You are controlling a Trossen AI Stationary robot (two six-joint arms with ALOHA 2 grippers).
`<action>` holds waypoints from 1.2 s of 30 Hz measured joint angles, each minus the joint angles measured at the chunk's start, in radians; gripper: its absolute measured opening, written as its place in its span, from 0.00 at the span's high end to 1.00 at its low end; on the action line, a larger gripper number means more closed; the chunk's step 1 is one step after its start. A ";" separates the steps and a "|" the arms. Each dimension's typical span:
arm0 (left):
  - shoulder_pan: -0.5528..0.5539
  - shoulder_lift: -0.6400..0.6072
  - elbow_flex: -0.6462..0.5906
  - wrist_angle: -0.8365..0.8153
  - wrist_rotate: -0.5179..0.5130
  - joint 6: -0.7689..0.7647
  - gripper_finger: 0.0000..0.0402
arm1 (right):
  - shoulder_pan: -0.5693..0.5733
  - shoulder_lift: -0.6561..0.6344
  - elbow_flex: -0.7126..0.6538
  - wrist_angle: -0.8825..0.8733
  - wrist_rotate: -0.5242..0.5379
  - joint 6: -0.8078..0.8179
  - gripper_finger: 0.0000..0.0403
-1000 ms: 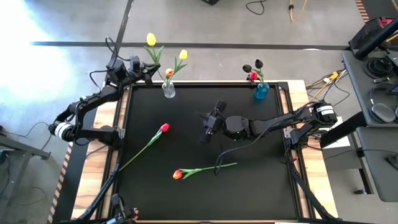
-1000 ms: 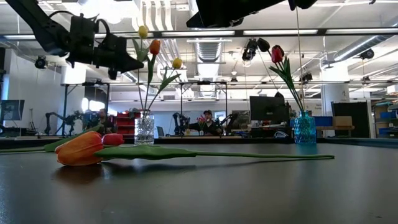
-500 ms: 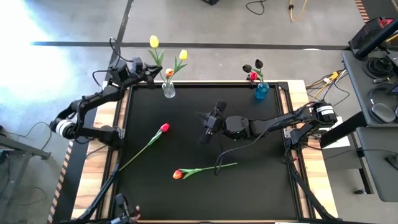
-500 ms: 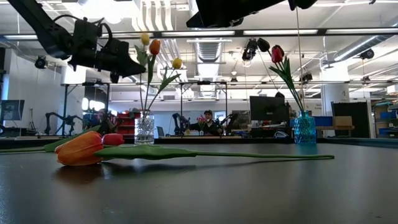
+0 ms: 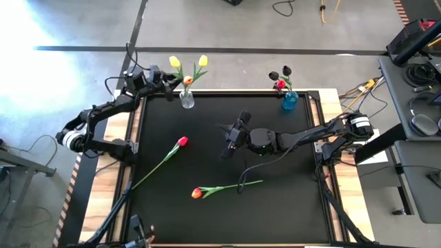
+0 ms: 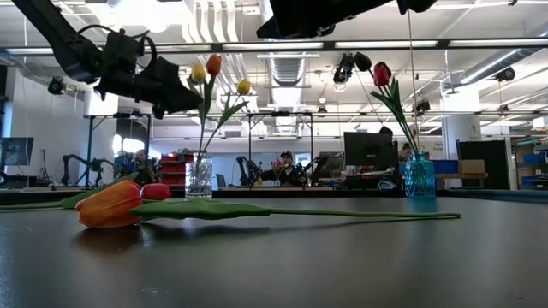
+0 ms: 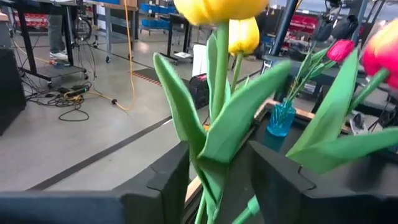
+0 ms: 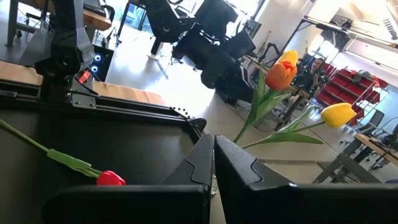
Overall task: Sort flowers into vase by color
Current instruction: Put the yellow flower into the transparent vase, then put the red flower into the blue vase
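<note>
Yellow tulip (image 5: 175, 62), stem loose between the left gripper's (image 7: 214, 177) fingers, stands in the clear vase (image 5: 187, 100), matching its yellow and orange blooms. Right gripper (image 5: 228, 143) waits mid-table, fingers closed, empty.

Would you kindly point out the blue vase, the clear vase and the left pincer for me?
blue vase (image 5: 290, 101), high view, on its glass body.
clear vase (image 6: 199, 179), low view, on its glass body.
left pincer (image 7: 217, 171), left wrist view, midway between its fingertips, on the yellow tulip's stem.
</note>
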 joint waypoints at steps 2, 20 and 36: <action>0.000 -0.007 -0.001 -0.024 0.006 0.027 0.61 | 0.000 0.000 0.000 0.000 0.000 -0.001 0.98; -0.025 -0.375 -0.398 0.233 0.027 0.082 0.55 | 0.000 0.000 0.020 -0.336 -0.184 0.116 0.98; -0.230 -0.598 -0.449 0.192 0.216 0.016 0.61 | 0.022 0.045 0.030 -0.528 -0.255 0.289 0.73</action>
